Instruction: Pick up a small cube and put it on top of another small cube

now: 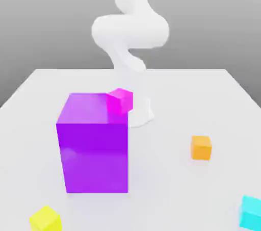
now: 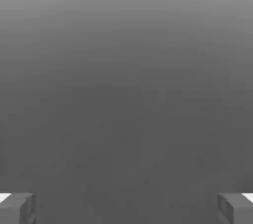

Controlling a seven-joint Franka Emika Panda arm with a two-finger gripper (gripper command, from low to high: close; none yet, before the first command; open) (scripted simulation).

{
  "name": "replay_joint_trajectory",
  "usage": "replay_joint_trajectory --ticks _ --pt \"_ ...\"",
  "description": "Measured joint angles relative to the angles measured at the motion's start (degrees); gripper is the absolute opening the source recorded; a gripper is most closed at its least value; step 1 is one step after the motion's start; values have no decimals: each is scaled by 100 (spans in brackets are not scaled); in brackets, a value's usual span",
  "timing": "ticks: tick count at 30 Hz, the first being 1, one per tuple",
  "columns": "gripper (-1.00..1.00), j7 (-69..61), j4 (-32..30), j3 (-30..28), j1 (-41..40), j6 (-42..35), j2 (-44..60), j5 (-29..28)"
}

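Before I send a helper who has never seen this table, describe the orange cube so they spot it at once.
Find the big purple block on the white table. Toward the exterior view's right of it, alone on bare table, sits the small orange cube. The pink cube sits on top of the block, and the yellow and cyan cubes sit nearer the camera.

The table (image 1: 204, 97) is plain white and the arm (image 1: 130, 31) white too (backdrop grey). At centre left stands a purple block (image 1: 94, 148), a magenta-pink cube (image 1: 120, 101) at its upper right corner. An orange cube (image 1: 201, 148) lies right of centre, a yellow cube (image 1: 45, 219) lower left, a cyan cube (image 1: 251, 212) lower right. The fingertips (image 2: 17, 208) are grey.
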Motion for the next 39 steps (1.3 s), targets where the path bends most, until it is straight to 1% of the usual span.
replay_joint_trajectory --ticks 10,19,21,23,26,28,29,35,37,39 --pt "0 -1999 -1763 287 1737 1489 1768 262" --pt "0 -3677 -3344 789 3147 2838 3369 360" --pt "0 -3808 -3493 877 3246 3155 3747 276" --pt "0 -3714 -3479 861 3235 3497 4157 64" --pt "0 -3428 -3389 459 3531 4009 4779 -371" --pt "0 -3356 -3321 154 3818 4356 5193 -466" --pt "-100 -3339 -3291 36 3938 4511 5379 -481" --pt "-100 -3318 -3275 -22 3996 4580 5472 -501" --pt "-100 -3343 -3307 63 3914 4425 5284 -476" --pt "-100 -3461 -3367 238 3779 4127 4926 -320"
